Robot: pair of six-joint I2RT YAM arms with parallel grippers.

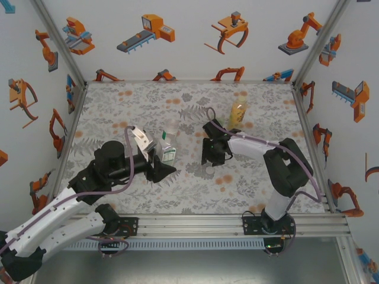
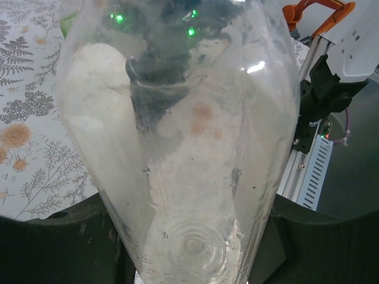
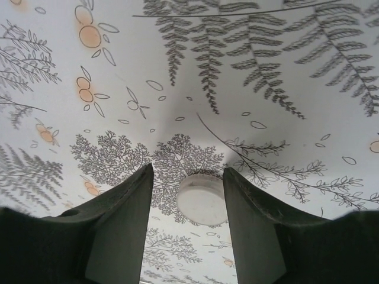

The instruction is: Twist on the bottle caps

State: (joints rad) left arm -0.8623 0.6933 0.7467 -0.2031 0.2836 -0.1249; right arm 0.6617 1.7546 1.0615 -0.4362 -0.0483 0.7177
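Observation:
A colourless clear bottle (image 2: 189, 154) sits between the jaws of my left gripper (image 2: 189, 260), which is shut on it; its round base faces the camera. In the top view the left gripper (image 1: 161, 167) is left of the table's centre, with a green-and-white thing (image 1: 169, 152) right beside it. An amber bottle (image 1: 238, 112) stands upright at the back right. My right gripper (image 3: 188, 173) points down at the table with its jaws open. A pale whitish bottle cap (image 3: 202, 199) lies flat on the table between its fingers, close to the right one. In the top view the right gripper (image 1: 212, 160) is just right of centre.
The table (image 1: 118, 112) has a fern and flower print cover. White walls with orange robot stickers enclose it on three sides. An aluminium rail (image 1: 237, 223) runs along the near edge, where both arm bases are bolted.

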